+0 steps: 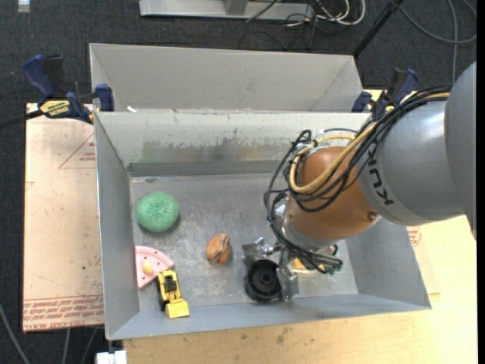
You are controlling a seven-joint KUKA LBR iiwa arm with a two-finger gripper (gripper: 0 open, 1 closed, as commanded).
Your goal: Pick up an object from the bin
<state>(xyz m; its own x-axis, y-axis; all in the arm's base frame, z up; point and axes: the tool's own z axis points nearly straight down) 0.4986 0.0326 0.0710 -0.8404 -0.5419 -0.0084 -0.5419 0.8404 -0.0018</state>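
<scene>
Jaws hang low against a black round cap point(263, 279) near the bin point(114, 203) front wall; their opening cannot be told. Leftward lie a brown lump point(219, 249), green ball point(158, 211), pink fan piece point(150, 265) and yellow toy digger point(171, 293). From the right, the arm point(413, 165) bends steeply down.

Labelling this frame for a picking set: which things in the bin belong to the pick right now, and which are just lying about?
In play: the gripper, low in the front right of the bin; the black round part right beside it, probably the target.

Lying about: brown lump, green ball, pink fan-shaped piece, yellow toy loader, all further left.
</scene>
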